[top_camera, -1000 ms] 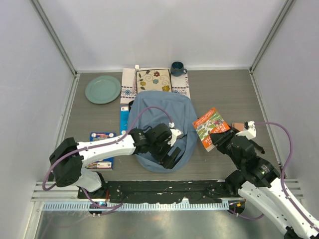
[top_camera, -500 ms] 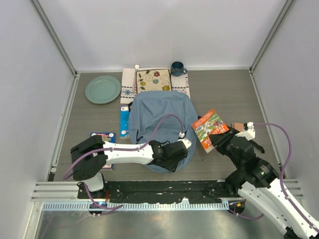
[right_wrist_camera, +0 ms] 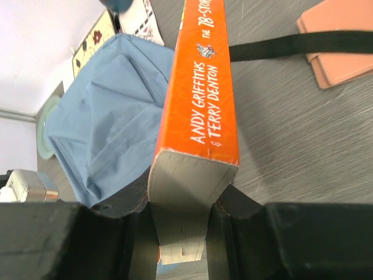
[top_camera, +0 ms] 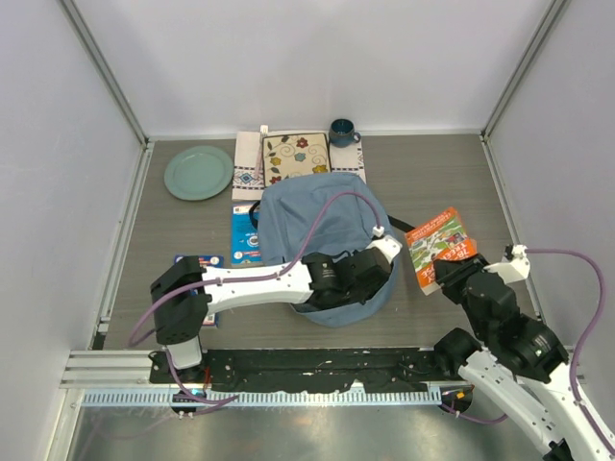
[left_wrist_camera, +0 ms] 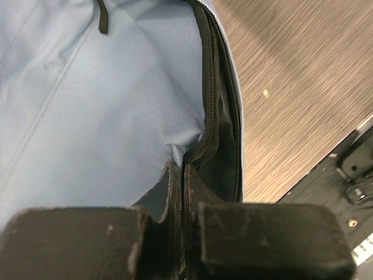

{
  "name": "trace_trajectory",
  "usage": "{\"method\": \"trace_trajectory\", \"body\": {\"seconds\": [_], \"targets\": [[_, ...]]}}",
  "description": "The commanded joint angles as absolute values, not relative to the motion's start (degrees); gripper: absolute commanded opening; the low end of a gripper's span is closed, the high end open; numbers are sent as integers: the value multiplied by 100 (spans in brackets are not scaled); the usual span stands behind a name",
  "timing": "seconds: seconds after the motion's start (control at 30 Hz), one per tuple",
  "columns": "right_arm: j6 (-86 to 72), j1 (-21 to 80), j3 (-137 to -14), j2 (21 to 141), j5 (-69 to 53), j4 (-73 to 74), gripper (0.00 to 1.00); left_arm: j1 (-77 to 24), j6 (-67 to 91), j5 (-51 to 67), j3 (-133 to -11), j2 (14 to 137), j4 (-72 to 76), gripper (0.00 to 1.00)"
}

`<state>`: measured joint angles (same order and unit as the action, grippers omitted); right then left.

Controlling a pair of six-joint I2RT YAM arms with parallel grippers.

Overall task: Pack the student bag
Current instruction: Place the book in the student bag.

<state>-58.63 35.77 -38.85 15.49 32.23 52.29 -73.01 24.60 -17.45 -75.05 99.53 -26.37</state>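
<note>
The student bag [top_camera: 322, 226], a light-blue fabric backpack, lies in the middle of the table with its near edge raised. My left gripper [top_camera: 370, 280] is at the bag's near right corner. In the left wrist view that gripper [left_wrist_camera: 183, 233] is shut on the dark zipper edge [left_wrist_camera: 211, 116] of the bag [left_wrist_camera: 105, 116], and the opening gapes a little beside it. My right gripper [top_camera: 463, 277] is shut on an orange paperback book [top_camera: 440, 240] right of the bag. The right wrist view shows the book [right_wrist_camera: 201, 99] clamped spine-up in that gripper [right_wrist_camera: 180, 233], with the bag [right_wrist_camera: 99, 116] to its left.
A green plate [top_camera: 198, 172], a dark mug [top_camera: 341, 132] and an embroidered white mat [top_camera: 248, 163] with a floral square on it sit at the back. Two blue books [top_camera: 245, 235] [top_camera: 197, 261] lie left of the bag. A pink flat thing [right_wrist_camera: 341, 49] and a black strap [right_wrist_camera: 291, 42] lie beyond the held book.
My left gripper closed on the bag's zipper edge and swung right, dragging the bag's near edge with it. The right arm carried the orange book a little to the right.
</note>
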Motion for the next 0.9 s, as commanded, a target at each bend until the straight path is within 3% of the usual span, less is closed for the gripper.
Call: {"method": "trace_trajectory", "body": {"seconds": [0.0,0.33,0.87], "targets": [[-5854,3577,-4551,1389,4086,5351,1,-7321,2066,-2064,-8435,10291,-2338,0],[-5985,3577,-5422,1283,3912,5879,1,-6944,2003,-2892,-9466,10223,-2778,0],[-6337,3577,-5573,1169,880,5143,1,-6293,2769,-3120,-9536,9545,-2487,0]]}}
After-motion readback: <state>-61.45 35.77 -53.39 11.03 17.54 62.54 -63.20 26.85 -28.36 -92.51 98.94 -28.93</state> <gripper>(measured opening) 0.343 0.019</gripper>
